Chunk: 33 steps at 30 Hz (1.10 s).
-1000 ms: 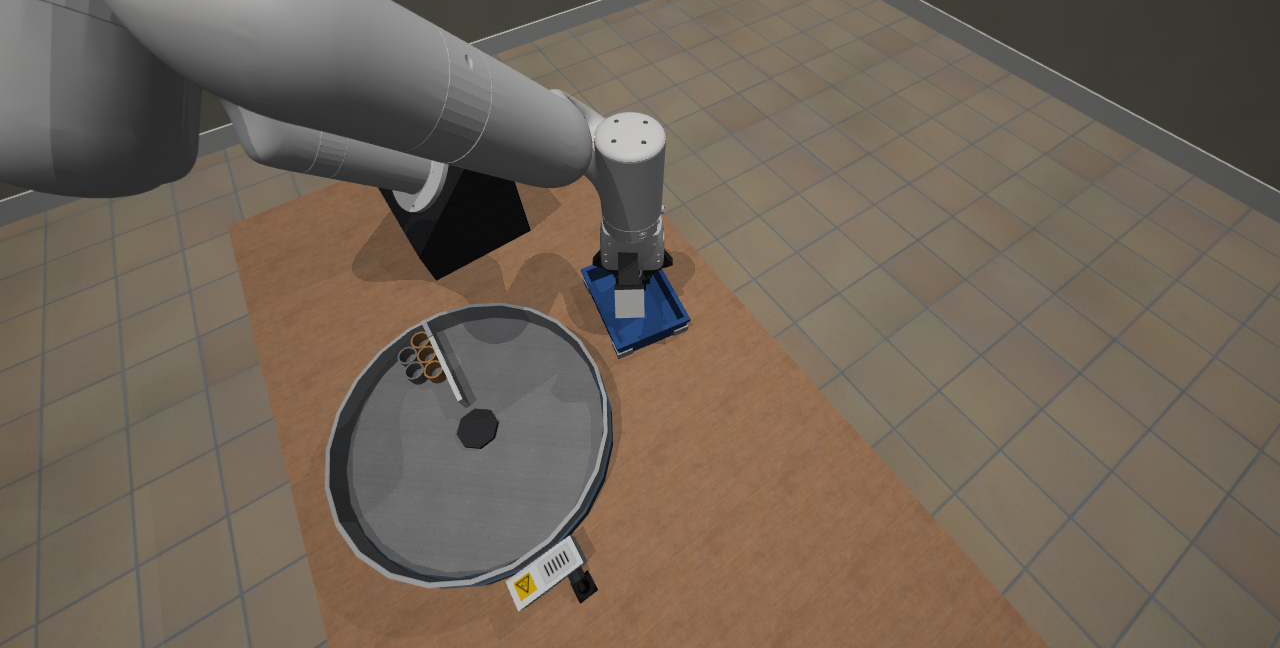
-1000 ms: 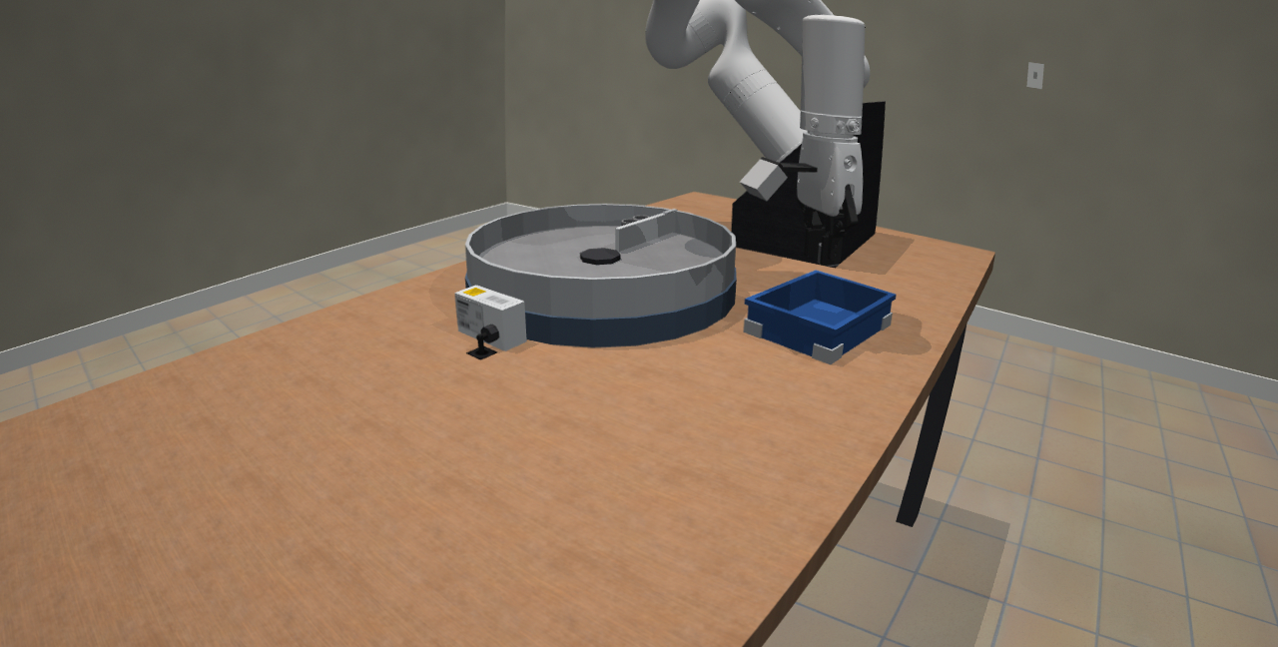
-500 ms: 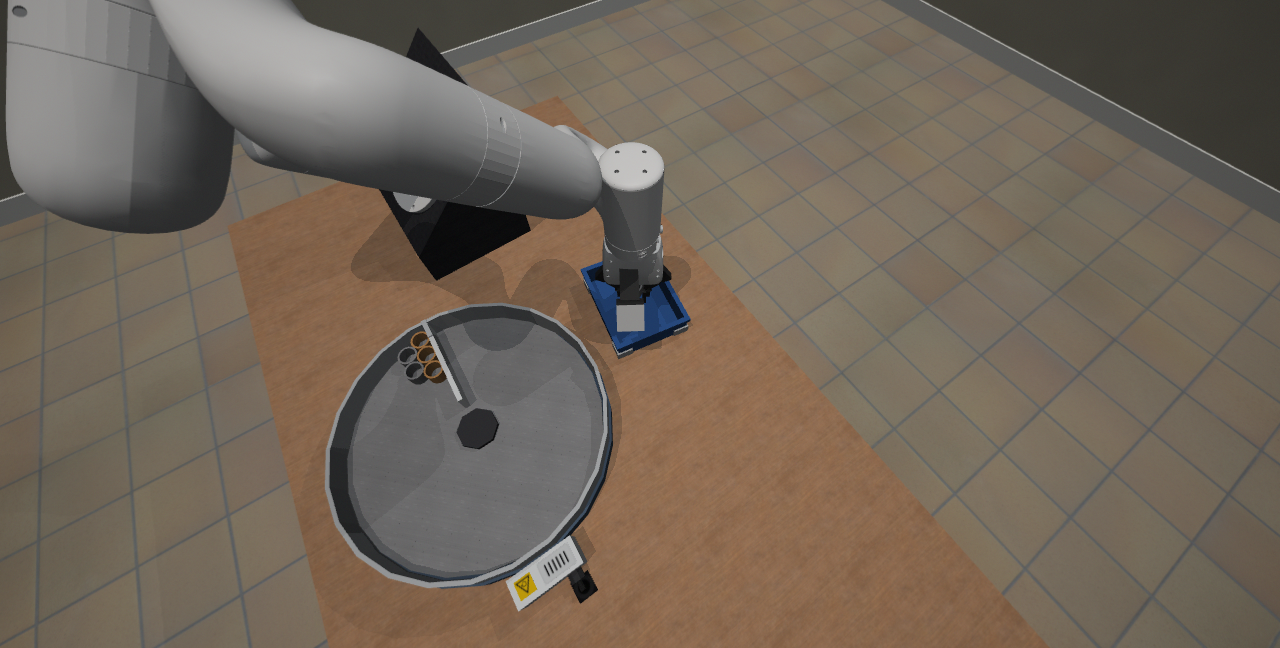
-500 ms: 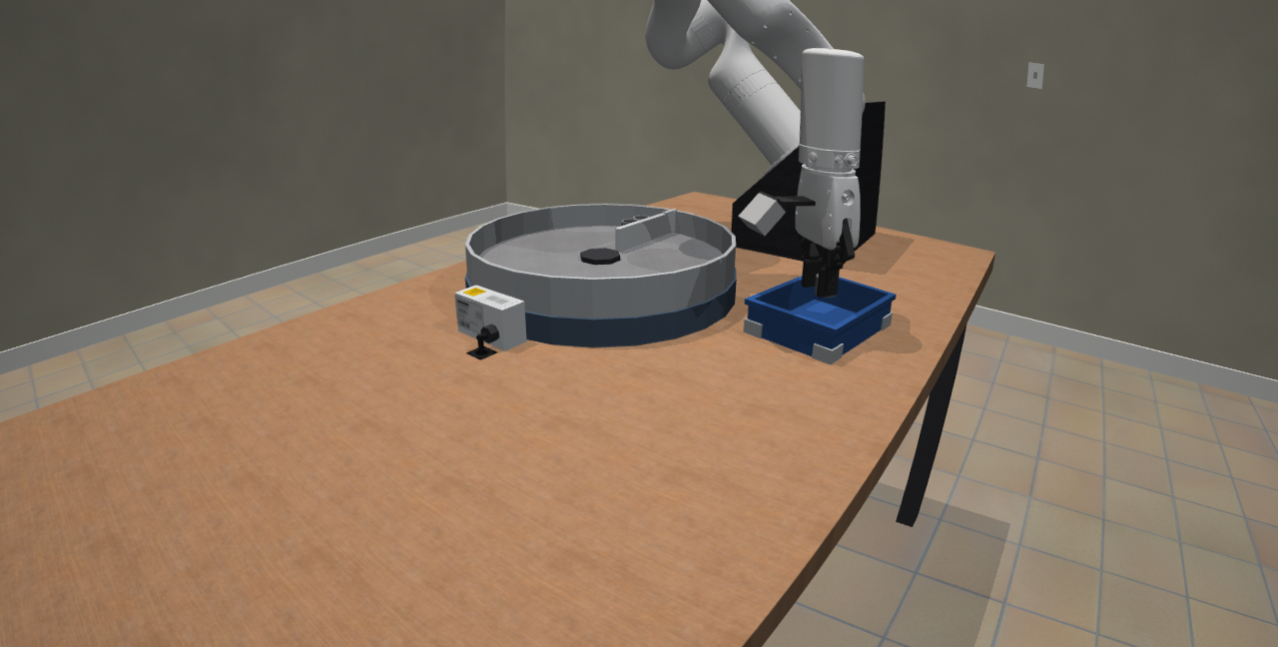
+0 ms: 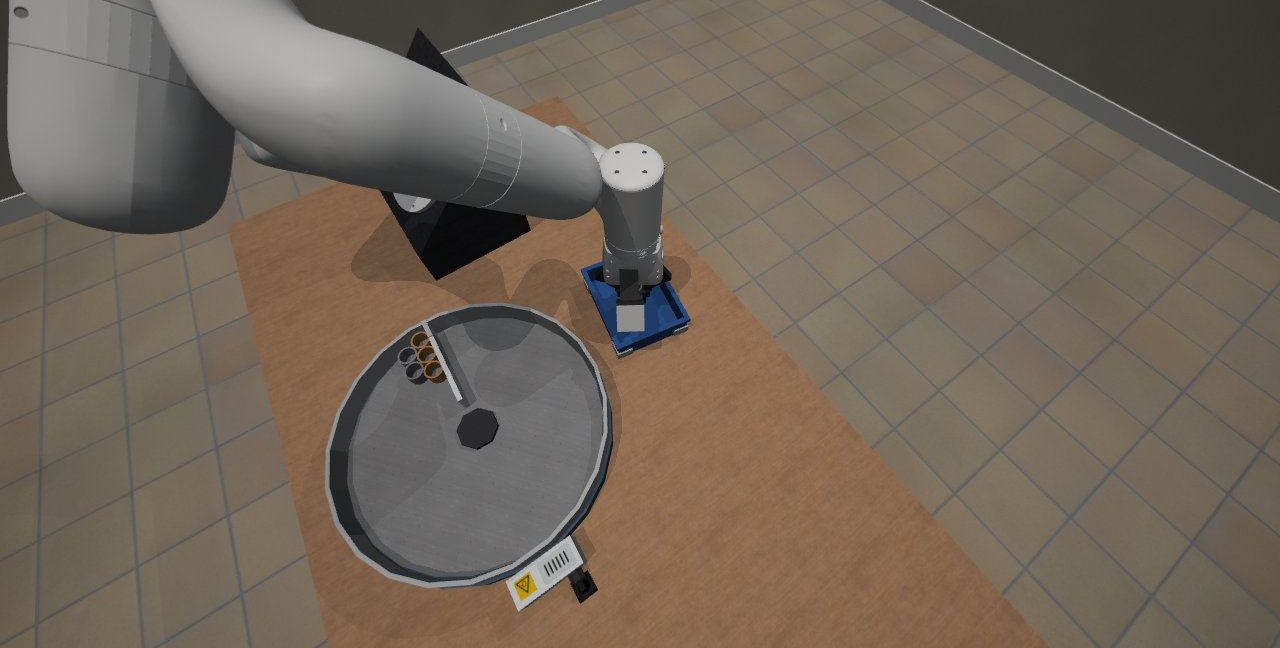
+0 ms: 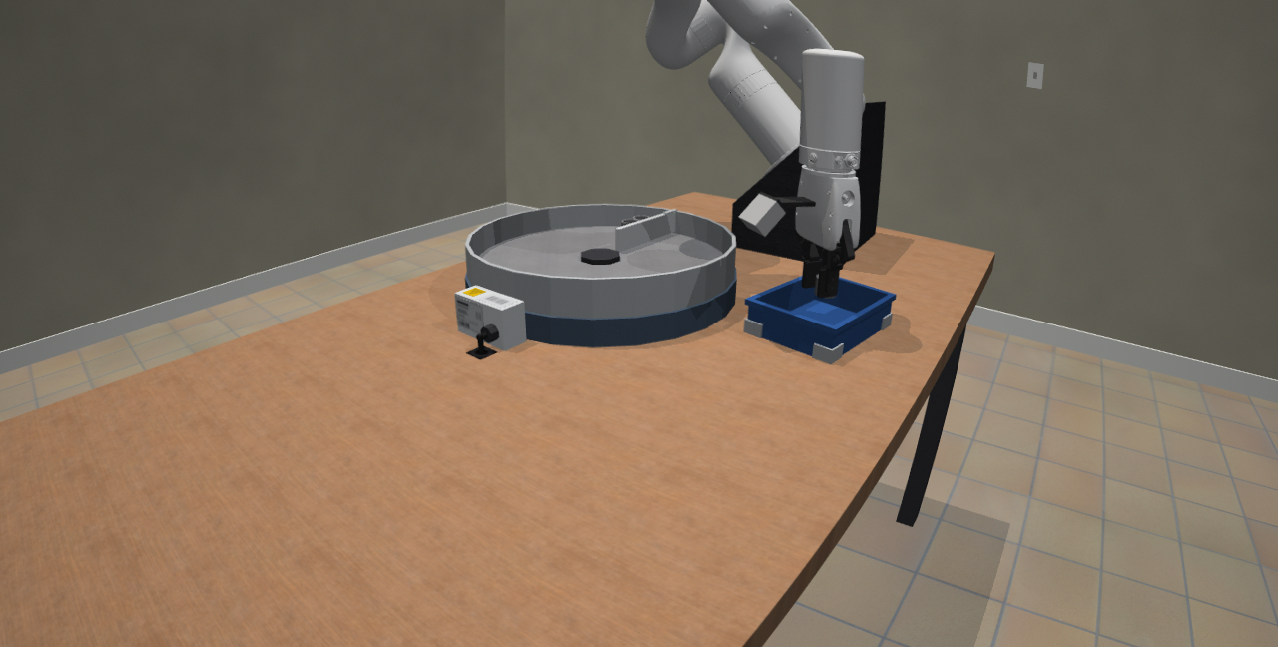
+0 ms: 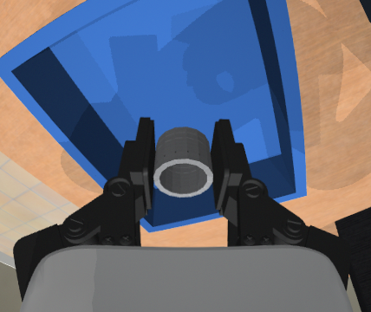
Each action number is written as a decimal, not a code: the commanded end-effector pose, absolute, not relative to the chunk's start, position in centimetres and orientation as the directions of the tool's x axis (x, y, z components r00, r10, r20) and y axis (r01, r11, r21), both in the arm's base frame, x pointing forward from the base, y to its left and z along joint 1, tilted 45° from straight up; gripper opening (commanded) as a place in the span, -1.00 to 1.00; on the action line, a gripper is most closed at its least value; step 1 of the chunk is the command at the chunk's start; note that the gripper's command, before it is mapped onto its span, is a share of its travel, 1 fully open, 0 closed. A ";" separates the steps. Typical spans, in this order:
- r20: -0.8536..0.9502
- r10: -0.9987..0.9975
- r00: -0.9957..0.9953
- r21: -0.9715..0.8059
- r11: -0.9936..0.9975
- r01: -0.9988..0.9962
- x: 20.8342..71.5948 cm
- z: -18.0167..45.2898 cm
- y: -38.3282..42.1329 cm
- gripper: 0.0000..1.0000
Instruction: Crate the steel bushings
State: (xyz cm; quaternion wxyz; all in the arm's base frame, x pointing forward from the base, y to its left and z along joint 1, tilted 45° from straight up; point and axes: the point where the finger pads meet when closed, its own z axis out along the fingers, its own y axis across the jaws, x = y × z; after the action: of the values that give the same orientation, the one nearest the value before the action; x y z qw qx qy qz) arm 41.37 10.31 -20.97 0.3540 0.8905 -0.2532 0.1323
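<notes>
My gripper (image 7: 183, 138) is shut on a grey steel bushing (image 7: 184, 163), held upright. It hangs low over the blue crate (image 7: 168, 81), with the fingers (image 6: 824, 279) down at about the crate's rim (image 6: 819, 311). From above, the wrist (image 5: 631, 281) hides most of the crate (image 5: 645, 311). The crate's floor shows nothing on it in the wrist view. On the grey turning table (image 5: 472, 442), a cluster of bushings lies against the divider bar (image 5: 444, 359): two steel ones (image 5: 411, 364) and three brass-coloured ones (image 5: 429, 356).
A black block (image 5: 452, 214) stands at the back behind the crate. A small white control box (image 6: 488, 316) with a yellow label sits at the turning table's front edge. The table's edge lies just right of the crate.
</notes>
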 end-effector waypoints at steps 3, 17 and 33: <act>0.415 -0.357 0.837 0.562 -0.622 -0.545 41.5 -21.2 10.2 -1.00; 0.415 -0.357 0.837 0.562 -0.622 -0.545 41.6 -22.5 8.9 -1.00; 0.415 -0.357 0.837 0.562 -0.622 -0.545 41.7 -23.8 7.6 -1.00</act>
State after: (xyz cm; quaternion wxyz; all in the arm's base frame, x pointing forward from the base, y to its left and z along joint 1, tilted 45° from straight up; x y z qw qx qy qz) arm 41.58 7.62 -23.68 0.3541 0.8905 -0.2532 0.1321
